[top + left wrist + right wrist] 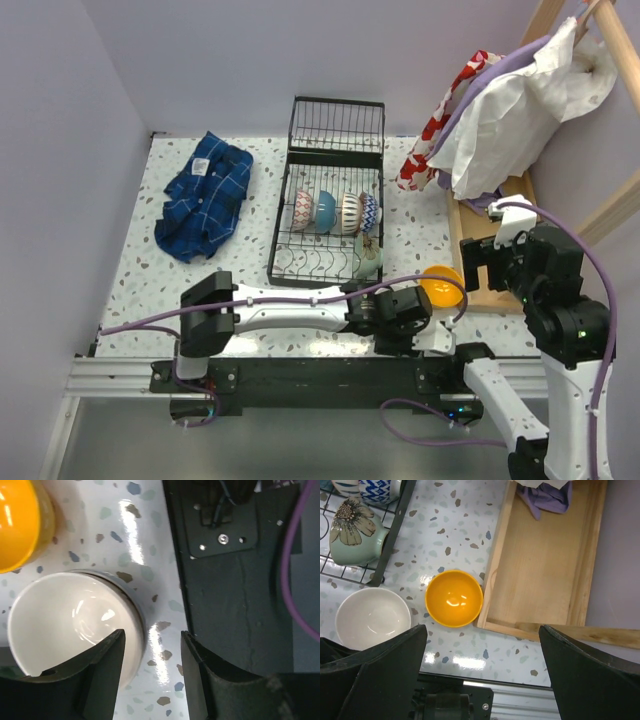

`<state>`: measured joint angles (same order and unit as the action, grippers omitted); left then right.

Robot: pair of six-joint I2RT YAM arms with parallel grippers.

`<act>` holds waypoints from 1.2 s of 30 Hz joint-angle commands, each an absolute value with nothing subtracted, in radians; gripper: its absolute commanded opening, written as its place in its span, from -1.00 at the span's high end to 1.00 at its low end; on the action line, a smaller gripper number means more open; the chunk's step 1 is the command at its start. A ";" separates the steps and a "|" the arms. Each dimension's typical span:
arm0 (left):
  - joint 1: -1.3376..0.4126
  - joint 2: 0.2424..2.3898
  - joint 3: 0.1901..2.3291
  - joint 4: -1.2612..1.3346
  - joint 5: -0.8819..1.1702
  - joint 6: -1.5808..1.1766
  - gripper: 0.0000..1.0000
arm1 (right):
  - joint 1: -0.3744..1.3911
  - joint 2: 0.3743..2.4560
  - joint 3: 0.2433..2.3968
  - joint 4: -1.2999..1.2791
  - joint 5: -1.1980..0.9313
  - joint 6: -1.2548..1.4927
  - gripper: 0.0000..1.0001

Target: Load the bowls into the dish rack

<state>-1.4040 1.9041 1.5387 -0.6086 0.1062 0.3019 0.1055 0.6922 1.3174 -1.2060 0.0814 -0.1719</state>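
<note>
The black wire dish rack (330, 160) stands at the back middle and holds several patterned bowls (337, 212) on edge. A green flowered cup (368, 257) lies at its front right corner and also shows in the right wrist view (352, 535). A white bowl (70, 625) and an orange bowl (454, 597) sit upright on the table near the front edge. My left gripper (151, 645) is open and low, with both fingers above the white bowl's rim. My right gripper (482, 628) is wide open and empty, held high above the orange bowl (442, 286).
A wooden tray (545, 565) lies right of the orange bowl, with a purple cloth (547, 495) at its far end. Cloths hang on a wooden frame (510, 100) at the back right. A blue plaid cloth (205, 195) lies at the left. The black base rail (300, 375) runs along the front.
</note>
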 commanded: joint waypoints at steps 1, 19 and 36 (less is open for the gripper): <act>-1.388 1.933 1.614 -0.534 0.009 0.252 -0.04 | 0.103 0.666 1.345 -1.196 0.123 -0.164 -0.97; -1.390 1.979 1.600 -0.540 0.025 0.256 0.23 | 0.103 0.653 1.301 -1.183 0.121 -0.167 -0.97; -1.390 1.996 1.585 -0.566 0.064 0.293 0.68 | 0.092 0.630 1.289 -1.187 0.118 -0.170 -0.97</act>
